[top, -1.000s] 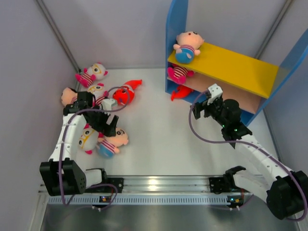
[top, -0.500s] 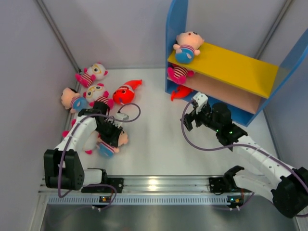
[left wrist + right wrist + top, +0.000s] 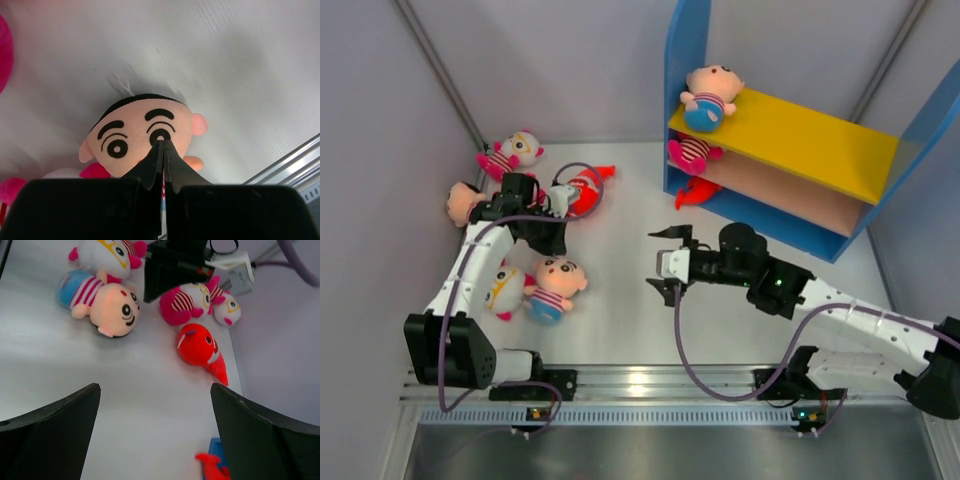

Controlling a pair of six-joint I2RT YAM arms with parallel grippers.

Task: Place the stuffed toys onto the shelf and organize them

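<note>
The shelf (image 3: 685,60) held three plush toys at its left end: a peach doll (image 3: 708,95) on the smooth yellow top board (image 3: 800,135), a striped doll (image 3: 692,152) on the middle board, and a red fish (image 3: 695,192) on the base. The boards were bare further right. The left gripper (image 3: 163,150), pinched together and empty, hung over a round-headed doll (image 3: 145,135); the right gripper (image 3: 655,260), spread wide, hovered over open table (image 3: 640,330)

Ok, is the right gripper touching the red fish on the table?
Apart. The right wrist view shows bare table between the open right gripper and the red fish.
</note>
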